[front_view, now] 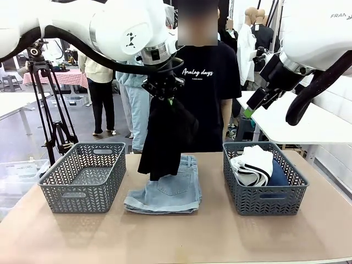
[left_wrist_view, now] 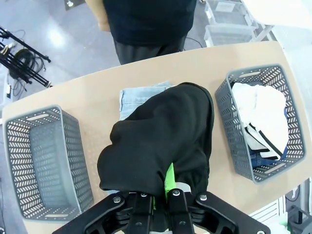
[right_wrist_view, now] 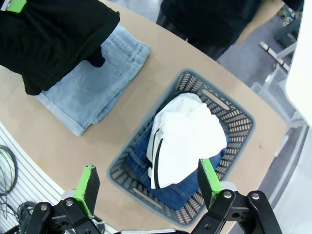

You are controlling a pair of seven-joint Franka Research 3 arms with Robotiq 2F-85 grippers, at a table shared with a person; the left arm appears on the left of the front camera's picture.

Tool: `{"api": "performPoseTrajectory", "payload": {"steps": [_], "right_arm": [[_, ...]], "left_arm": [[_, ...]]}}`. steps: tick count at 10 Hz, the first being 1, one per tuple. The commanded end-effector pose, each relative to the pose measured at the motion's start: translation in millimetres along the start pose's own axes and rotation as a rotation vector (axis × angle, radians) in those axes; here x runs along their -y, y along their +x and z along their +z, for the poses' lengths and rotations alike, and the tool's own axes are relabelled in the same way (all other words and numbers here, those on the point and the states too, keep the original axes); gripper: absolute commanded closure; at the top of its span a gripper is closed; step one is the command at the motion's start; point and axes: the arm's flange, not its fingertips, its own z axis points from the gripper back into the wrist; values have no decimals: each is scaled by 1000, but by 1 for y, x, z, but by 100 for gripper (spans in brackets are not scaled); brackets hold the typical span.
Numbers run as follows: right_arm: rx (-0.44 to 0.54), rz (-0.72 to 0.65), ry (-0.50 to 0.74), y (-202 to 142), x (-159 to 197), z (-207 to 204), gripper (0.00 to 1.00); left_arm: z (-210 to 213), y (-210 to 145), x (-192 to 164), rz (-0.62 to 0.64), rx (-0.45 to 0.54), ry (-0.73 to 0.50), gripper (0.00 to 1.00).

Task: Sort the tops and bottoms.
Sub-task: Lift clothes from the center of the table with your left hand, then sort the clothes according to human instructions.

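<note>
A robot lab in an open hall: a camera tripod (front_view: 37, 58) far left, a white table (front_view: 300, 125) far right, cables (left_wrist_view: 22, 58) across the grey floor (left_wrist_view: 63, 36).

Left arm (front_view: 82, 27): enters from left side, bends across to middle, wrist high, pointing down at a tilt. Left pincer (front_view: 168, 98): jaws pressed together, green pads (left_wrist_view: 169, 176) nipping bunched cloth of black top (front_view: 165, 137), which hangs free beneath. Right arm (front_view: 313, 33): enters from upper right, wrist tilted down toward middle. Right pincer (right_wrist_view: 148, 183): raised, jaws spread wide, green fingers (right_wrist_view: 88, 187) well apart, empty.
</note>
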Motion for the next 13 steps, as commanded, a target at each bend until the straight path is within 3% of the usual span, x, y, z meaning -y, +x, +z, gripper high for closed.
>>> {"api": "performPoseTrajectory", "payload": {"steps": [1, 13], "right_arm": [[0, 2, 10, -2, 0, -2, 0], [0, 2, 10, -2, 0, -2, 0]], "left_arm": [[6, 2, -1, 2, 2, 4, 100], [6, 2, -1, 2, 2, 4, 100]]}}
